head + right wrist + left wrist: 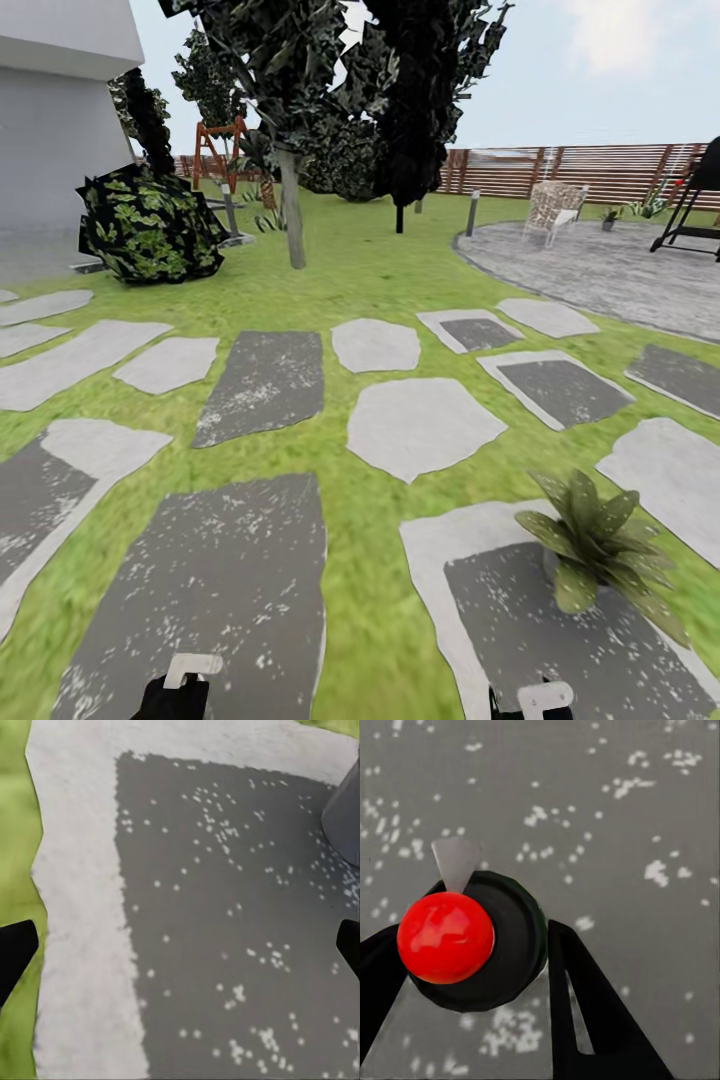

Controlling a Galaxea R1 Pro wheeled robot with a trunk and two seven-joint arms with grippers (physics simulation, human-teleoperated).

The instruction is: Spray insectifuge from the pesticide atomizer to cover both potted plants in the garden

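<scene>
atomizer [480, 945] clamped in left gripper [465, 967], over dark stone [607, 810] | plant [597, 545] on stone [480, 590] ahead right | right gripper [180, 945] spread wide, empty | lawn [370, 270], fence [600, 170] beyond

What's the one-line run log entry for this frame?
left end effector: shut on pesticide atomizer | right end effector: open, over stepping stone | potted plant: right-front

Grey stepping stones [418, 424] lie in the grass. A dark tree [290, 110] stands near a bush [148, 226]; a chair [553, 210] stands on the patio [610, 268].
</scene>
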